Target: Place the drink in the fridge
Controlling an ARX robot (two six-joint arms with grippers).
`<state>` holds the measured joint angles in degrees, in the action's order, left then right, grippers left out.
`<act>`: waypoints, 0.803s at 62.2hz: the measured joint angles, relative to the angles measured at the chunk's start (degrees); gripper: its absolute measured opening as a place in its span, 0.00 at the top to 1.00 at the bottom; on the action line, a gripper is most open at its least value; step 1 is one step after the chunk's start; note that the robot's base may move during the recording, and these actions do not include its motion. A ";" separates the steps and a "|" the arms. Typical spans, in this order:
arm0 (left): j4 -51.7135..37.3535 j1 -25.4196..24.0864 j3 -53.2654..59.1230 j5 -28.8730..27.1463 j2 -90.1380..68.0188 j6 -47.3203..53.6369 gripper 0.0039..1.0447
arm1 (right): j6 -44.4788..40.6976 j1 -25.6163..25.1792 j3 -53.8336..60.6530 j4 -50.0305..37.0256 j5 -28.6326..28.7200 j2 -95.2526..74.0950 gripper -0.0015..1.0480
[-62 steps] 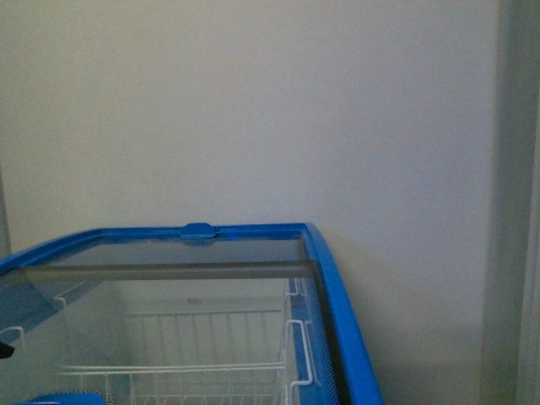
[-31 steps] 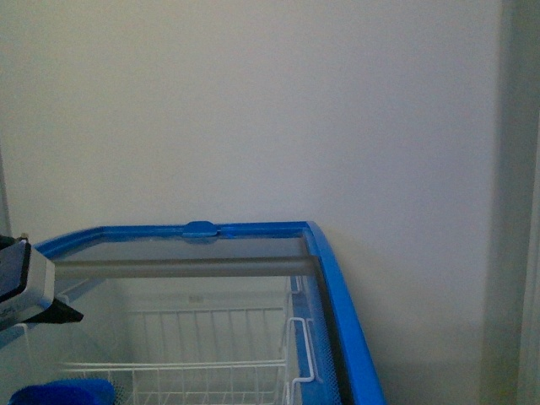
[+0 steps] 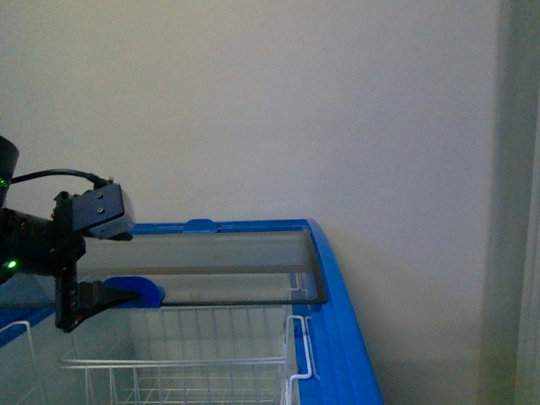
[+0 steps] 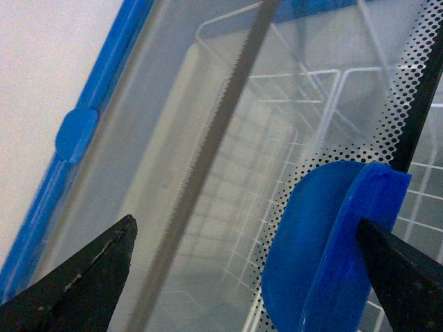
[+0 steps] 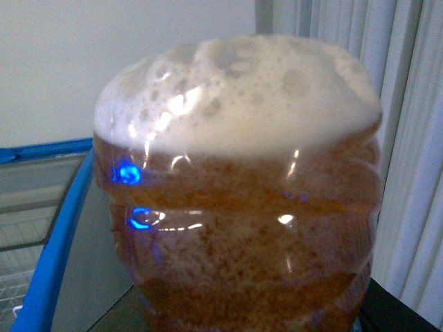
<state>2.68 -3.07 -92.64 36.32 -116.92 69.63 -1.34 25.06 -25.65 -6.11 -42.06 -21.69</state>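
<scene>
— Plain off-white wall (image 3: 278, 110) was all I had behind the blue-rimmed chest freezer (image 3: 337, 295) on the front feed. Where did you put us in the job?

— At the opening step, I judged. My left hand (image 4: 246, 273) was spread wide, its two black fingers (image 4: 90, 277) either side of the curved blue plastic handle (image 4: 332, 242) on the sliding glass lid (image 3: 228, 261). One finger looked to be touching the handle's edge and the other stood well clear. Nothing was clamped.

— Was there room to drop it in?

— From the front, the white wire basket (image 3: 211, 337) nearest us seemed uncovered, with the lid lying over the rear part. I couldn't tell whether the gap was wide enough. To my mind the next move called for a further push on that handle or lifting the left arm away. After that the right arm would need to come over the rim and down into the basket.

— And the drink?

— It was a small clear plastic bottle of amber-brown liquid (image 5: 242, 207), filling the right wrist feed. It sat beside the freezer's outer side, not yet over it, with a pale pleated curtain (image 5: 408, 138) behind. Thick cream foam capped the liquid and ribs ringed the wall; label and cap were out of sight. My right hand (image 5: 252, 315) showed only as dark slivers low at either side, so I took it as gripping the bottle.
</scene>
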 joint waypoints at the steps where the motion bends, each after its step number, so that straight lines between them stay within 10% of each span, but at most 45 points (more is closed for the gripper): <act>1: 0.00 0.13 -0.79 -0.11 -0.48 -0.02 0.08 | 0.00 0.00 0.00 0.00 0.00 0.00 0.61; 26: -28.96 3.04 -8.26 -20.48 -6.75 -24.41 0.07 | -0.02 0.02 0.00 0.00 0.11 0.00 0.61; 50: -27.04 -1.60 28.26 -22.86 29.40 -64.17 0.07 | -0.11 0.13 0.00 0.00 0.02 0.00 0.61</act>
<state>-24.36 -4.67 -64.38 13.45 -87.53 5.45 -1.45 25.19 -25.65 -6.11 -42.04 -21.69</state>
